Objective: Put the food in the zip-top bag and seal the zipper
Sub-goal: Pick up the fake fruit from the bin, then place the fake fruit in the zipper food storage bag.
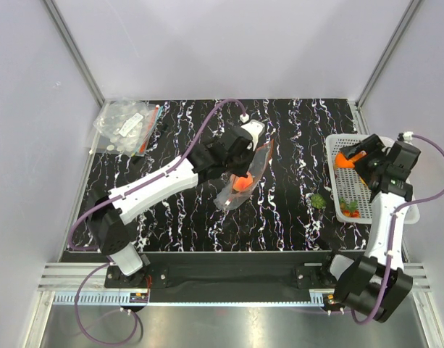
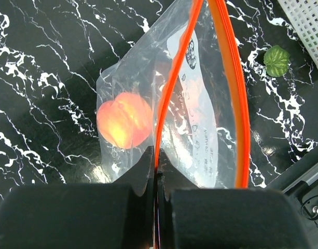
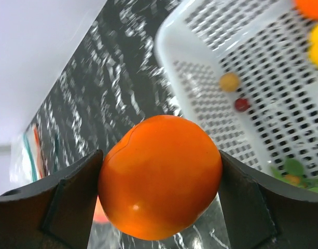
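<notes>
The clear zip-top bag (image 1: pixel 236 192) hangs over the middle of the table with its mouth pulled open. My left gripper (image 2: pixel 156 161) is shut on one side of the red-orange zipper (image 2: pixel 171 88); the other side of the strip (image 2: pixel 240 104) stands apart to the right. A peach-pink fruit (image 2: pixel 125 119) lies inside the bag. My right gripper (image 3: pixel 161 179) is shut on an orange fruit (image 3: pixel 161 171), both fingers (image 3: pixel 75 199) pressed against its sides. That arm is held above the white basket (image 1: pixel 352 136) at the right.
The basket (image 3: pixel 273 119) holds a small yellow ball (image 3: pixel 230 81), a red one (image 3: pixel 242 104) and green leafy pieces (image 1: pixel 348 209). A green toy (image 1: pixel 319 201) lies on the table left of the basket. A pack of clear bags (image 1: pixel 127 125) sits at the back left corner.
</notes>
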`<state>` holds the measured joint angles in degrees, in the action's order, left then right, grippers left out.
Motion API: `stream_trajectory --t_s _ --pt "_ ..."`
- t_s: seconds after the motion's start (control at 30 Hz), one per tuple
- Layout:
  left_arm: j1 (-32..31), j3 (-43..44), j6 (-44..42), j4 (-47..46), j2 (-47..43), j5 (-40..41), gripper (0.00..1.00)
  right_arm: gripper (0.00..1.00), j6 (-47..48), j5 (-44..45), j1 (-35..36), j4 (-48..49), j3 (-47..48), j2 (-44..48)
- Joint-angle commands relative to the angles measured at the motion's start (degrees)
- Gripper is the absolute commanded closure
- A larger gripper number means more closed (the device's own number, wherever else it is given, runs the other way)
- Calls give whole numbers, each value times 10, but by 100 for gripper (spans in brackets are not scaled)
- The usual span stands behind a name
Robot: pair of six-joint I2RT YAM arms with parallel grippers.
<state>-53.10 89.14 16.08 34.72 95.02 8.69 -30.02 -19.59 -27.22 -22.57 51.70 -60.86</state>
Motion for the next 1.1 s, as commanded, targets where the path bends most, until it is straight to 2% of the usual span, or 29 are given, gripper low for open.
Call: stream_trajectory --t_s 0.0,0.13,0.3,0.63,0.83,1.07 --pt "-3 31 -10 -9 2 14 100 44 35 -63 33 -33 16 44" --pt "-5 33 -9 -9 4 12 100 46 27 -87 118 -37 25 94" --pt "-5 26 -5 -13 0 16 100 47 36 -104 189 -74 59 122" --pt "-7 24 -1 -14 2 13 100 49 30 -100 333 -63 103 110" --pt "-7 24 5 -17 -6 -1 100 50 17 -74 430 -17 105 92" --pt "-10 7 21 -37 -9 -26 100 51 -14 -35 459 73 58 83"
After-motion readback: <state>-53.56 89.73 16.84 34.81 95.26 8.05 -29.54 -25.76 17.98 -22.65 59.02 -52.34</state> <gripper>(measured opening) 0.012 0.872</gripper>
